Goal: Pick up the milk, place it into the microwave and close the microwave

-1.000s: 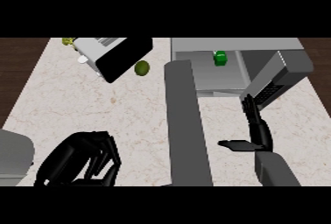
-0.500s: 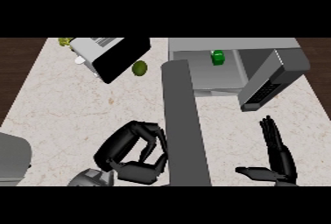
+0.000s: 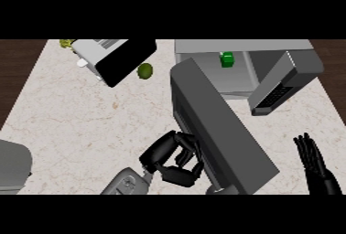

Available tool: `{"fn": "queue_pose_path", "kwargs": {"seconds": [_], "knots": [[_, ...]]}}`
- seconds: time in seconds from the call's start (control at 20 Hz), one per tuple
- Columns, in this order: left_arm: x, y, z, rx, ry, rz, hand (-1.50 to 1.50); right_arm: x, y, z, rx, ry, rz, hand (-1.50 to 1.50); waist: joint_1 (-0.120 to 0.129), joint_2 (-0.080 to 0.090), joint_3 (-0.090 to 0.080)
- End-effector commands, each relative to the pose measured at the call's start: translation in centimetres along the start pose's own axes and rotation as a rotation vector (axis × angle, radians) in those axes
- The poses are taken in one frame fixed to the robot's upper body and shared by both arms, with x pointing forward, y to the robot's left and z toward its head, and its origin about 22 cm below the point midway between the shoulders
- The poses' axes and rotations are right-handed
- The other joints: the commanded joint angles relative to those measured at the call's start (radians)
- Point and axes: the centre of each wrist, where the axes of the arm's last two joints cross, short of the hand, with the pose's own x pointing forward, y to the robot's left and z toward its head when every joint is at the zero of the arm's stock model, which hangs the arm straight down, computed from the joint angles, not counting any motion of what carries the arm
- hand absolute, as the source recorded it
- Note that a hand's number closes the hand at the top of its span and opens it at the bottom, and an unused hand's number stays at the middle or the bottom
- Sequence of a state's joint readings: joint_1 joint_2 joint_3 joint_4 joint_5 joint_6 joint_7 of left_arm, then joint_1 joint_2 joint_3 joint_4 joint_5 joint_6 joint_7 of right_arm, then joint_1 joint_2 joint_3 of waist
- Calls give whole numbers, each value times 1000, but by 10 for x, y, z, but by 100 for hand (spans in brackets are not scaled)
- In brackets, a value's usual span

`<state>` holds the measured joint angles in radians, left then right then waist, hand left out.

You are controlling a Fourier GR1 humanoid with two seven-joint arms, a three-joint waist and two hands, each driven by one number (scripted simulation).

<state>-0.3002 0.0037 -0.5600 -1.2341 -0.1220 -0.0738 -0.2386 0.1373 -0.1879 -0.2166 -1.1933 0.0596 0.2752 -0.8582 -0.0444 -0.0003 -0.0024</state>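
Milk (image 3: 227, 59): one green carton, standing inside the microwave's cavity near its back.
Microwave (image 3: 223, 46): one, at the table's far side, cavity exposed from above.
Microwave door (image 3: 219, 128): one long grey panel, swung partway out, running from the cavity toward the view's lower edge.
Left hand (image 3: 172, 157): one black hand, fingers curled, pressed against the left face of the door; nothing held in it.
Right hand (image 3: 313, 165): one, at the lower right edge, fingers straight and pointing up, resting, touching nothing.
Table (image 3: 81, 119): one pale speckled top.
Toaster (image 3: 108, 57): one, far left, tilted.
Lime (image 3: 144, 70): one green fruit, just beside the toaster.
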Motion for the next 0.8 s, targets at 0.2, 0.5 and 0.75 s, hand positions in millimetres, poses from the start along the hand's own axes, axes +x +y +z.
{"fn": "queue_pose_path", "kwargs": {"seconds": [0.2, 0.5, 0.75], "knots": [[-37, -21, -15, 88, -35, -37, 150, 43, -7, -1, 66, -112, -124, -150, -37, 10, -2], [-43, -33, -20, 114, 7, -25, 150, 76, -9, -19, 151, -147, -136, -150, -76, 17, -3], [-33, -46, -27, 104, -17, 0, 150, 89, 7, -27, 187, -180, -172, -150, -102, 23, -3]]}}
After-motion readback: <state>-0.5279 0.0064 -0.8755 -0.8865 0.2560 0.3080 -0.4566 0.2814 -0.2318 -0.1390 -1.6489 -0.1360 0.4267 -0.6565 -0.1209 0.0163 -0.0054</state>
